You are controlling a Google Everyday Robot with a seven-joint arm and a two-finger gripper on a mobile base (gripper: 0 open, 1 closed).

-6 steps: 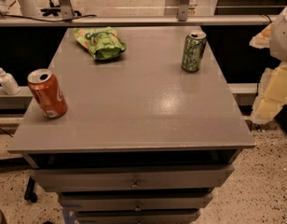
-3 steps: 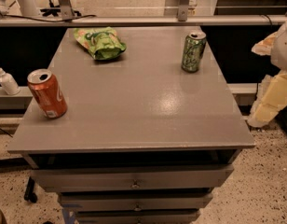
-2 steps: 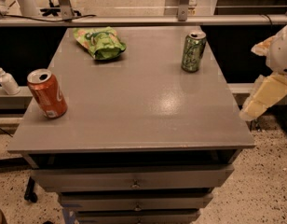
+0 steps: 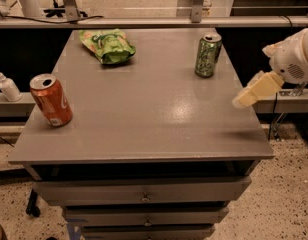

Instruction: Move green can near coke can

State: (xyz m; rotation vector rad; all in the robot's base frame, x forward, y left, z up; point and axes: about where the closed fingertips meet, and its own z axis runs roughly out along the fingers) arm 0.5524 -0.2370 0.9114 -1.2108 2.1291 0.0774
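Observation:
The green can [image 4: 208, 55] stands upright at the back right of the grey table top [image 4: 144, 109]. The coke can [image 4: 51, 100], red-orange with white script, stands near the table's left edge, slightly tilted. My gripper [image 4: 244, 99] comes in from the right edge of the view, over the table's right edge, in front of and to the right of the green can and apart from it. It holds nothing.
A flat green snack bag [image 4: 107, 45] lies at the back left of the table. A white pump bottle [image 4: 6, 86] stands on a ledge to the left. Drawers [image 4: 144, 196] sit below the table top. A rail runs behind the table.
My gripper has swung down and leftward from beside the table's right edge to over that edge. The cans and bag have not moved.

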